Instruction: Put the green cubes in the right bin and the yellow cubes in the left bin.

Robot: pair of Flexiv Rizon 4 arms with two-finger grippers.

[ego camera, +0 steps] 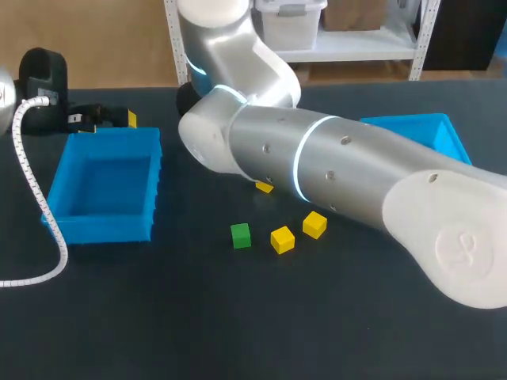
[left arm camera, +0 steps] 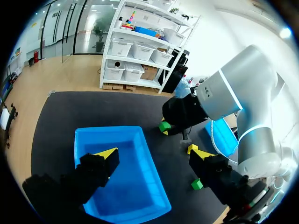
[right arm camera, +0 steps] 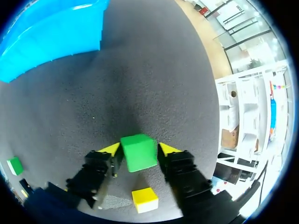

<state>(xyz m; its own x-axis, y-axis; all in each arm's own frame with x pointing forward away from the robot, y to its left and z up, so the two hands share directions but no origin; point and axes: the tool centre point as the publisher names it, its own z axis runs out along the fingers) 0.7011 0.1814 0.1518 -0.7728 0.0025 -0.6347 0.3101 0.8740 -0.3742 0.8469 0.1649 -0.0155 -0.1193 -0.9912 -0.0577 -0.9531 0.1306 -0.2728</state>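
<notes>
My right gripper is shut on a green cube low over the dark table; both yellow tips press its sides. In the head view my right arm hides that gripper and cube. A second green cube and two yellow cubes lie mid-table. Another yellow cube peeks from under the arm. My left gripper stands open and empty above the left blue bin. From there I see the right gripper with its green cube.
The left bin sits at the left, the right bin at the far right, partly behind my right arm. A white coiled cable runs along the left bin's outer side. A yellow cube lies just to the right of the right gripper.
</notes>
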